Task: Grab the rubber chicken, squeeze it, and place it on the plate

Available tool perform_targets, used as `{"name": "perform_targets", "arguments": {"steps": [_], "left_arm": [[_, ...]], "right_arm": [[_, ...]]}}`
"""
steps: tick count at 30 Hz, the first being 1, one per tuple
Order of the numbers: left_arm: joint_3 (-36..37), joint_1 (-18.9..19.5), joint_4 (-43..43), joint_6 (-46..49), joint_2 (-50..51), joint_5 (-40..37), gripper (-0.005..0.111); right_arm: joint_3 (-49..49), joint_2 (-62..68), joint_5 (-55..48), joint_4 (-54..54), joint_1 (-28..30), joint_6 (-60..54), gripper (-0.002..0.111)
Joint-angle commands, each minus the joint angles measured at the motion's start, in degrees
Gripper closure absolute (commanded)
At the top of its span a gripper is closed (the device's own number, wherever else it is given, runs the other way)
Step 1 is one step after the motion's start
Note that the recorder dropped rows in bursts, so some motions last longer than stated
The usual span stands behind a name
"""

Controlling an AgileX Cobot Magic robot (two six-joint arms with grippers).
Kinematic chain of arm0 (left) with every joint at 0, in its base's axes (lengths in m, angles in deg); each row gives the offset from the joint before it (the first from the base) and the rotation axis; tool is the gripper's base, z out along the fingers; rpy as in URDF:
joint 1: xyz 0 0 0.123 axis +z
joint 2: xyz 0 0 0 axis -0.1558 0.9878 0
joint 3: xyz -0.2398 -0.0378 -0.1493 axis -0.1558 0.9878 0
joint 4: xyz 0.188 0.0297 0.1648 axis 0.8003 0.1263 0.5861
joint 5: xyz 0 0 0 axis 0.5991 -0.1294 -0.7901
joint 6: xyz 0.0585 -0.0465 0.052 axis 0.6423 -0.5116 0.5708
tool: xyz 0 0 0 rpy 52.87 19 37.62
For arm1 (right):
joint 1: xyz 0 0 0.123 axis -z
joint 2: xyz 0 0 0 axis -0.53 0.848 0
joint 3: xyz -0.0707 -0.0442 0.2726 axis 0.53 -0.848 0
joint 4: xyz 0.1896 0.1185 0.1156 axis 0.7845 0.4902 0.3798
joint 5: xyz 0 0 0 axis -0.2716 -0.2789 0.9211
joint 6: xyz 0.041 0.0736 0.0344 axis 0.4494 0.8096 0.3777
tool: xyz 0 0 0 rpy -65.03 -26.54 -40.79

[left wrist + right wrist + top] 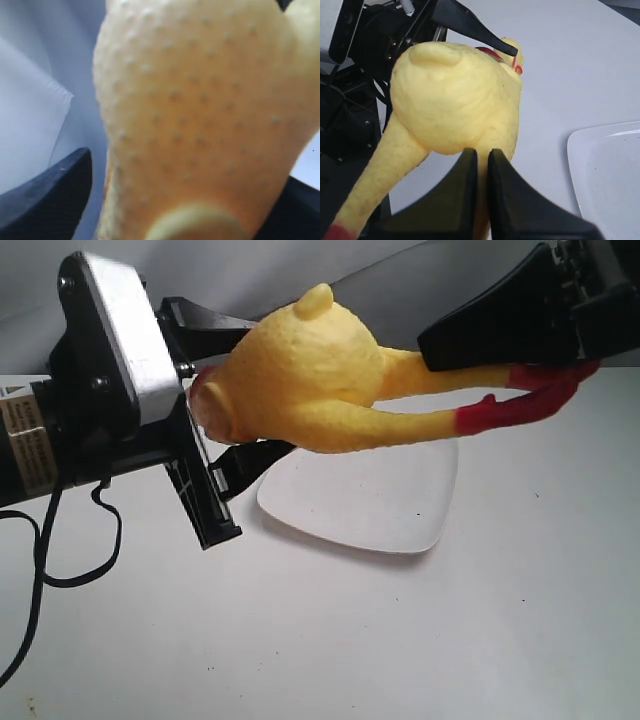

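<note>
Evidently mid-squeeze: the right gripper (482,155) is clamping a leg of the long yellow rubber chicken (310,370); the left gripper (265,390) is straddling it, hold unclear; closing that gripper on the body is coming next.

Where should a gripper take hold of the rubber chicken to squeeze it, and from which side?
Across the plump body of the rubber chicken, its widest part, from the head end, one finger above and one below, where the left gripper sits. It's held level in the air; the thin legs, one pinched by the right gripper, give little to squeeze.
</note>
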Motion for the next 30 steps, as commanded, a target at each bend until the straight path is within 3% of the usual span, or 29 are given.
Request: {"name": "perform_targets", "arguments": {"steps": [1,4,6,11,12,21,23,28,30], "left_arm": [[-0.23,-0.3,-0.9,-1.46,0.03,-1.07,0.034],[-0.23,-0.3,-0.9,-3.41,0.03,-0.85,0.037],[-0.23,-0.3,-0.9,-3.99,0.03,-0.85,0.049],[-0.23,-0.3,-0.59,-3.99,0.03,-0.85,0.102],[-0.23,-0.3,-0.44,-3.81,0.03,-0.85,0.106],[-0.23,-0.3,-0.47,-3.89,0.03,-0.85,0.103],[-0.23,-0.3,-0.47,-3.89,0.03,-0.85,0.092],[-0.23,-0.3,-0.58,-3.89,0.03,-1.07,0.048],[-0.23,-0.3,-0.58,-3.97,0.03,-1.66,0.041]], "right_arm": [[-0.09,-0.21,0.37,2.01,-0.1,-0.28,0.108],[-0.09,-0.21,0.37,2.01,-0.1,-0.28,0.108],[-0.09,-0.21,0.37,2.01,-0.1,-0.28,0.108],[-0.09,-0.21,0.37,2.01,-0.1,-0.11,0.108],[-0.09,-0.21,0.37,2.01,-0.1,-0.11,0.108],[-0.09,-0.21,0.37,2.01,-0.1,-0.11,0.108],[-0.09,-0.21,0.37,2.01,-0.1,-0.11,0.108],[-0.09,-0.21,0.37,2.01,-0.1,-0.11,0.108],[-0.09,-0.21,0.37,2.01,-0.1,-0.11,0.108]]}}
